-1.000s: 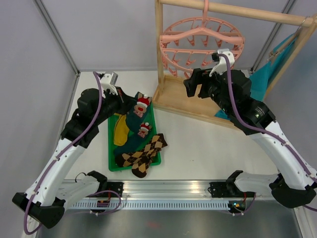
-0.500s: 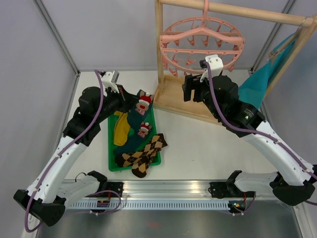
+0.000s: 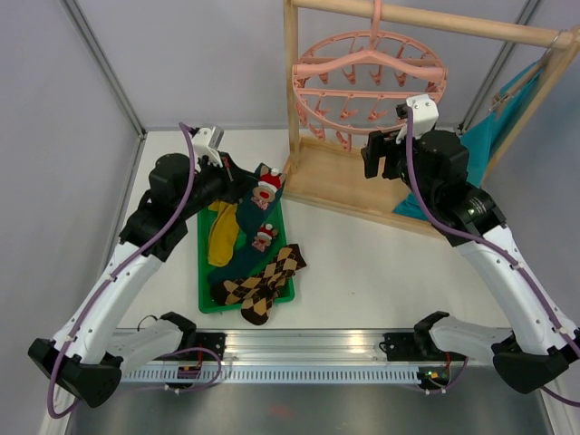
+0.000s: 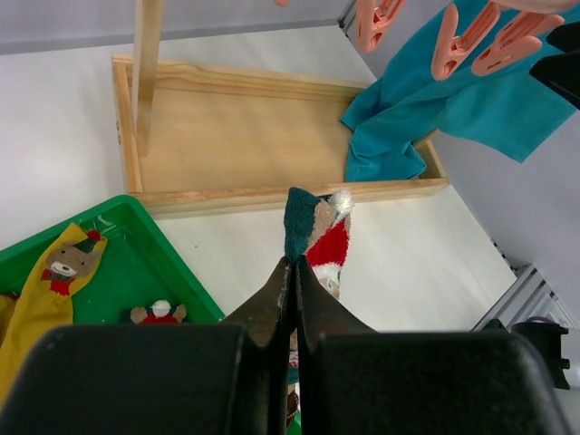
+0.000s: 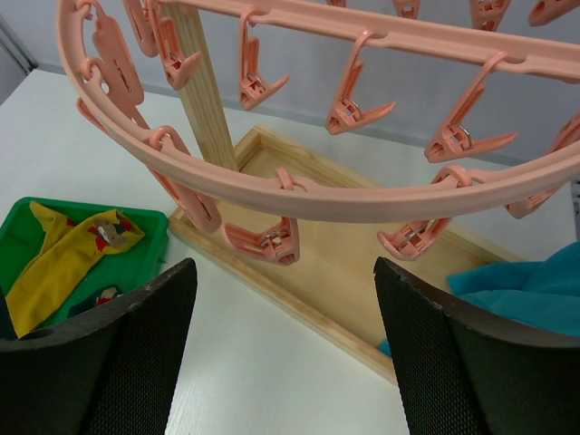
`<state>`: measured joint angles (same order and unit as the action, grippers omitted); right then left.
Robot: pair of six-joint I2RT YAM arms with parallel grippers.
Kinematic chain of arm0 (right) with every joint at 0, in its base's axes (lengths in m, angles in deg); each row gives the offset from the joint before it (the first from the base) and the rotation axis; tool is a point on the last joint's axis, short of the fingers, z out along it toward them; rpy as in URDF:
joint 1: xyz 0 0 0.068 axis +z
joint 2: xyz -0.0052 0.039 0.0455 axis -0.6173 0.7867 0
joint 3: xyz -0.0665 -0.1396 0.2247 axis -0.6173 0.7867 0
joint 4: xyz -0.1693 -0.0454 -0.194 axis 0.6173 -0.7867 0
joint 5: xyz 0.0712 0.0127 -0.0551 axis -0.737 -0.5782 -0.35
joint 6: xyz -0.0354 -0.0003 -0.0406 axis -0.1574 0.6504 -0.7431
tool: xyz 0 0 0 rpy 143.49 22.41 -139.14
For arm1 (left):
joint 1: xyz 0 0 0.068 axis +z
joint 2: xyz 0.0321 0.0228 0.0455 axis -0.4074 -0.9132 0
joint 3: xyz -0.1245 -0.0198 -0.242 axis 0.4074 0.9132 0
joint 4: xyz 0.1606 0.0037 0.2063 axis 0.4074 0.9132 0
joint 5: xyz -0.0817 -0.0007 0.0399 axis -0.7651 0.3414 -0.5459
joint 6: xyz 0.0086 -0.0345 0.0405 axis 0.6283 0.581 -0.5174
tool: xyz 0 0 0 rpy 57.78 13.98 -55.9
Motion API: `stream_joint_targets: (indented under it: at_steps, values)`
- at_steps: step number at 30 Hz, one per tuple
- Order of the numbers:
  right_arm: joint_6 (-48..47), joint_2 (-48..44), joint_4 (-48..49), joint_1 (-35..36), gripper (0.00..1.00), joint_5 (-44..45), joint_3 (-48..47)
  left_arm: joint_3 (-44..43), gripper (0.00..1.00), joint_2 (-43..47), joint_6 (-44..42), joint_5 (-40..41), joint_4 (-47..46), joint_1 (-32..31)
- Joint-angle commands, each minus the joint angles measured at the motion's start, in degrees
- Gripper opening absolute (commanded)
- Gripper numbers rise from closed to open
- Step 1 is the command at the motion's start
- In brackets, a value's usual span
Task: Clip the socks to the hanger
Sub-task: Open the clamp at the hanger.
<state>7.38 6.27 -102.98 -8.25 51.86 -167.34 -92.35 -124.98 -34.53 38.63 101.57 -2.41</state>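
Note:
My left gripper (image 3: 252, 184) (image 4: 294, 265) is shut on the cuff of a dark teal sock (image 3: 265, 188) (image 4: 314, 220) with a red-white Christmas figure, held above the tray's far end. A second teal sock (image 3: 252, 243), a mustard yellow sock (image 3: 220, 237) (image 5: 63, 263) and brown argyle socks (image 3: 263, 281) lie in the green tray (image 3: 205, 304). The round pink hanger (image 3: 370, 77) (image 5: 362, 195) hangs from the wooden rack's bar. Just below its near rim my right gripper (image 3: 383, 156) (image 5: 283, 272) stands open and empty, with a dangling clip (image 5: 272, 243) between and above its fingers.
The wooden rack (image 3: 292, 91) has an upright post and a shallow wooden base (image 3: 331, 181) (image 4: 263, 136). A large turquoise cloth (image 3: 480, 140) (image 4: 408, 118) drapes from the rack's right side into the base. Grey walls enclose the white table.
My left gripper has moved the Christmas sock only slightly right, toward the rack. My right gripper swung left, then back right under the hanger's rim, staying open.

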Motion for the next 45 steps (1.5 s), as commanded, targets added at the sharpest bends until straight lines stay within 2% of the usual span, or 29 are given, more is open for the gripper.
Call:
stream_joint_targets:
  at_steps: [1, 8, 23, 34, 45]
  values:
    - [-1.72, 0.68, 4.05, -2.27, 0.85, -7.22, 0.74, -2.76, 0.02, -0.15, -0.84, -1.27, -1.82, -0.17]
    - [-3.04, 2.0, 8.01, -4.2, 0.83, -9.6, 3.38, -2.94, 0.02, -0.23, -1.89, -0.65, -1.38, -0.17]
    - [-5.59, 3.84, 13.72, -4.29, 0.77, -11.19, 2.85, -3.29, 0.02, -0.5, -2.6, -0.04, -0.68, -0.17]
    - [-2.71, 4.64, 14.95, -4.29, 0.61, -12.41, 1.8, -2.59, 0.02, -0.32, -1.99, -0.56, -0.85, -0.17]
    - [2.67, 5.25, 13.28, -4.29, 0.34, -14.17, -0.31, -0.22, 0.02, -1.37, 2.93, -4.61, -8.05, -0.79]
